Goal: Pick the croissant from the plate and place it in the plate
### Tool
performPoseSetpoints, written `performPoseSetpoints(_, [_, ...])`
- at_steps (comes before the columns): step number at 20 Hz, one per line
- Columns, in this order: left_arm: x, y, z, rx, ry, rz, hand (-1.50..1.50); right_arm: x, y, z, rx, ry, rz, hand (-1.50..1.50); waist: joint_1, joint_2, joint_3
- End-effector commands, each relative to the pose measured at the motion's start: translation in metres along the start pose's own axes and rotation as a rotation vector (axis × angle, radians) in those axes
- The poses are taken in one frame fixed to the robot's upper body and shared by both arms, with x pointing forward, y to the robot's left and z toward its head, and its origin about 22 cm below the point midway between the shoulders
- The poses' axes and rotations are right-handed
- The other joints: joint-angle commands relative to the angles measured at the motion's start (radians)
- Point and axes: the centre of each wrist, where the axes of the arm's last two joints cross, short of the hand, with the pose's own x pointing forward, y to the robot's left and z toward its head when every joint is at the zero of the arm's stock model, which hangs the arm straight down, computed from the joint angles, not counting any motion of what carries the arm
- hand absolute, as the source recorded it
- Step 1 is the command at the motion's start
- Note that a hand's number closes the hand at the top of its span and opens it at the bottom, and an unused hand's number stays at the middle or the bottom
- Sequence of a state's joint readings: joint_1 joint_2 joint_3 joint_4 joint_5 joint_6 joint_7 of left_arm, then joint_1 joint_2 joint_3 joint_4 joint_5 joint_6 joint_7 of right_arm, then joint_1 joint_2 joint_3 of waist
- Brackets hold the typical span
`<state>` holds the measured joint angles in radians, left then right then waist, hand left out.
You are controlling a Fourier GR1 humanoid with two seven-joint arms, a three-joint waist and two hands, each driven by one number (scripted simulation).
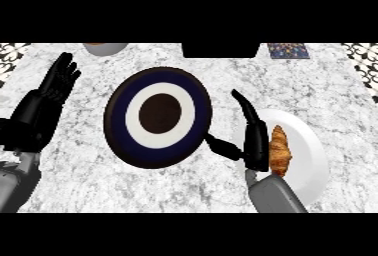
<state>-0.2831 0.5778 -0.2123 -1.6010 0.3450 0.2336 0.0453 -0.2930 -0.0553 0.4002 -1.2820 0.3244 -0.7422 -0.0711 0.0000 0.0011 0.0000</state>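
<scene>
Marble table (74, 185): croissant (279, 151) on white plate (314, 150) at 3 o'clock; dark ringed plate (158, 117) centre. Right hand (255, 142) open beside croissant; left hand (52, 95) open, resting at 9 o'clock.

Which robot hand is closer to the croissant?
The right hand. It is open right beside the croissant on the white plate. The left hand rests open far across the counter.
</scene>
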Motion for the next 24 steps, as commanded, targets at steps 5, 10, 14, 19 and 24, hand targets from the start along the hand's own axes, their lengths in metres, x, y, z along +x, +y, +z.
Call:
performPoseSetpoints(5, [-0.012,0.012,0.009,0.007,0.009,-0.001,0.0,0.027,-0.051,-0.023,-0.006,0.047,0.271,-1.5,-0.016,-0.013,-0.004])
performPoseSetpoints(10, [-0.013,0.01,0.003,0.031,0.014,-0.01,0.0,0.021,-0.069,-0.035,0.175,0.305,0.559,-1.5,-0.034,-0.017,-0.008])
performPoseSetpoints(14, [-0.013,0.007,0.003,0.027,0.019,-0.012,0.0,0.051,-0.077,-0.048,0.341,0.459,0.686,-1.5,-0.032,-0.018,-0.007])
performPoseSetpoints(19, [-0.003,0.003,0.002,-0.005,0.013,0.02,0.0,0.082,-0.071,-0.057,0.504,0.644,0.781,-1.5,-0.003,-0.009,-0.003])
performPoseSetpoints(24, [-0.011,0.006,0.006,0.003,0.0,0.006,0.0,0.088,-0.075,-0.06,0.526,0.734,0.82,-1.5,0.0,-0.004,-0.001])
